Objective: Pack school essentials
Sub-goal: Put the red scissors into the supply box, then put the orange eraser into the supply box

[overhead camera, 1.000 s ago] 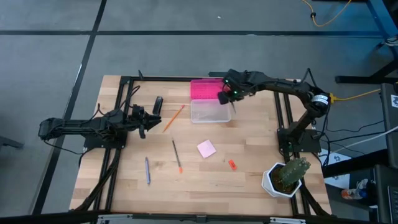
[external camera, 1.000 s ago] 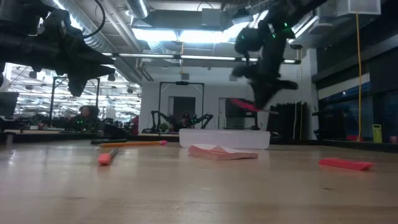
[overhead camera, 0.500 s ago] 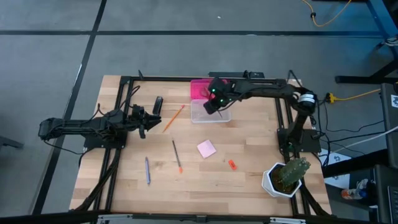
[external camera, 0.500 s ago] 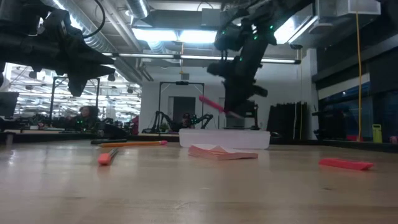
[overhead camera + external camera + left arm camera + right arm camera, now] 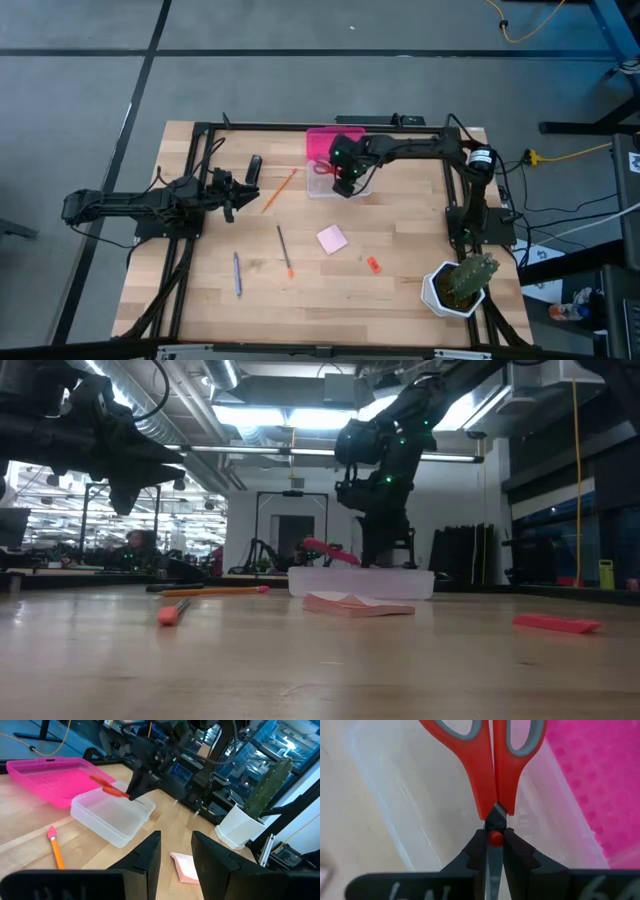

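Up close, our right gripper (image 5: 494, 851) is clamped on the red-handled scissors (image 5: 492, 765) at the pivot, handles pointing away from the wrist, over the clear plastic box (image 5: 335, 180). Beyond lies the pink lid (image 5: 322, 142). Our left gripper (image 5: 234, 193) waits with its fingers slightly apart, empty, near the orange pencil (image 5: 279, 190).
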